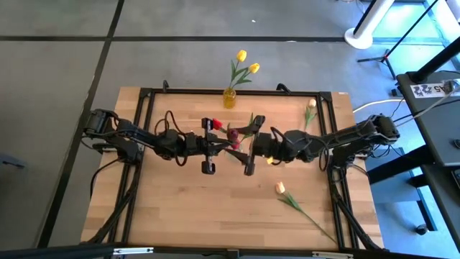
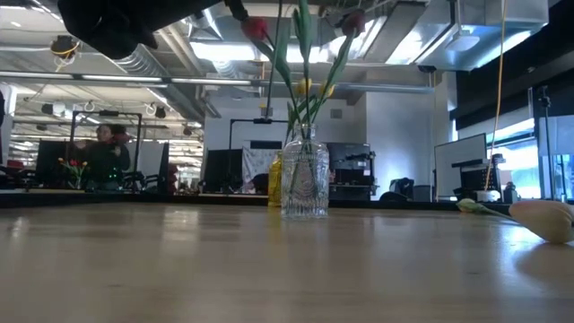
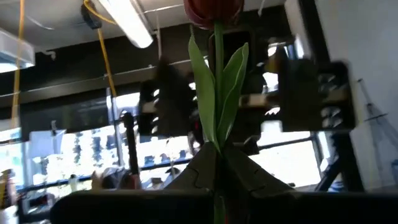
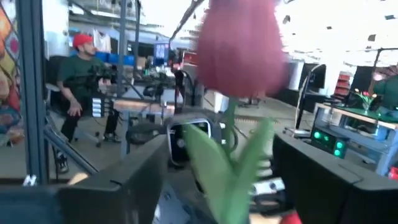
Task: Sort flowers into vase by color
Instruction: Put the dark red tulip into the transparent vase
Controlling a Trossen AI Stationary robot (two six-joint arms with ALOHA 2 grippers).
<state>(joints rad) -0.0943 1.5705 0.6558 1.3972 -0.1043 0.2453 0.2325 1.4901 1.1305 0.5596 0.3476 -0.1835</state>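
Wooden worktop [image 1: 215, 208], mid-centre: left gripper [image 3: 214, 165] jaws pinching a red tulip [image 3: 213, 9] stem; right gripper [image 1: 251, 147] jaws still open, closing around a maroon tulip [image 4: 239, 46]. Between them, clear vase [image 2: 305, 179]. Beyond, yellow tulips [image 1: 244, 63] in yellow vase [image 1: 229, 98]; cream tulips [image 1: 280, 188] lying rightward.

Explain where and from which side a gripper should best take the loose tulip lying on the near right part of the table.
Grip the tulip on its thin green stem, a little behind the pale head, coming straight down from above. It lies flat on the table with bare wood around it, stem running diagonally, so jaws set across the stem probably hold best; the soft head could crush.
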